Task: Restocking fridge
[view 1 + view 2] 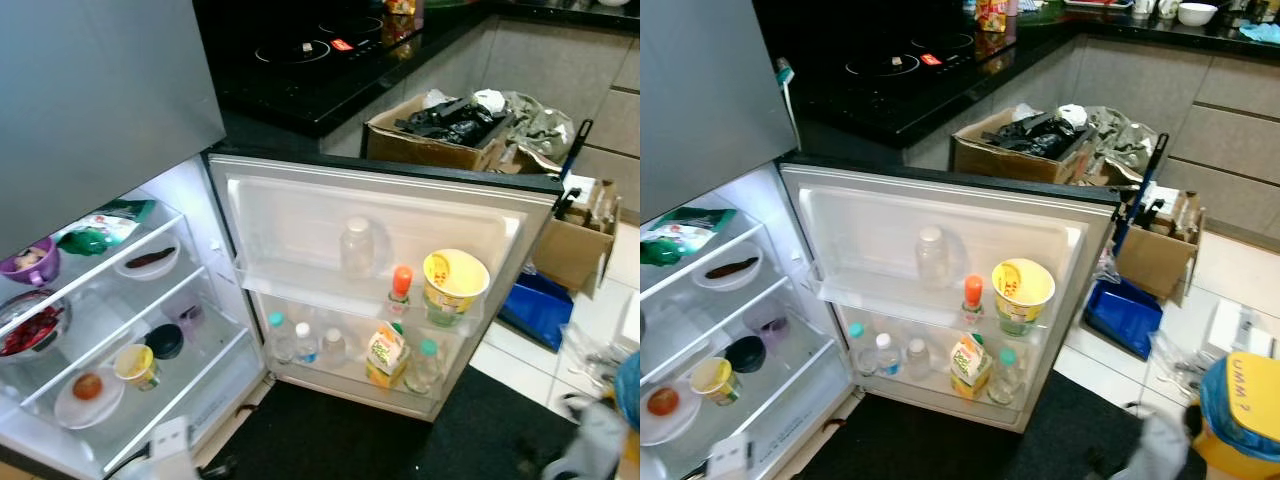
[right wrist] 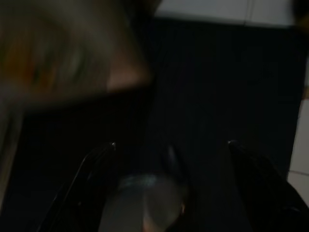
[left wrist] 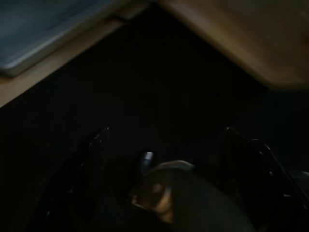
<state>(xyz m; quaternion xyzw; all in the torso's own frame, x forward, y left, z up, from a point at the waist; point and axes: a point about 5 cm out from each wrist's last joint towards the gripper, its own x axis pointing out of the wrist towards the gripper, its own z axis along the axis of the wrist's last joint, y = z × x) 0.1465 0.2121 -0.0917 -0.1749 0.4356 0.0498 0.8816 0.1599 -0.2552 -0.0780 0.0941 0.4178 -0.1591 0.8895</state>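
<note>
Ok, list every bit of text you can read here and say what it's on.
"UMM ?", roughly, on the yellow lid at the lower right; the letters are blurred, so this is uncertain.
Juice carton in the door: print too small to read.
Yellow cup in the door: red marks, unreadable.
Green packet on the top shelf: label blurred.
Small cup on the lower shelf: print unreadable.

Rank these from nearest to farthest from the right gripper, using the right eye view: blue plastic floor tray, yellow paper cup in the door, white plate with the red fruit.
The right gripper is taken to be at the blurred grey arm, low right.
1. Blue plastic tray, on the floor beside the door.
2. Yellow paper cup, on the door shelf.
3. White plate, fridge interior, far left.
</note>
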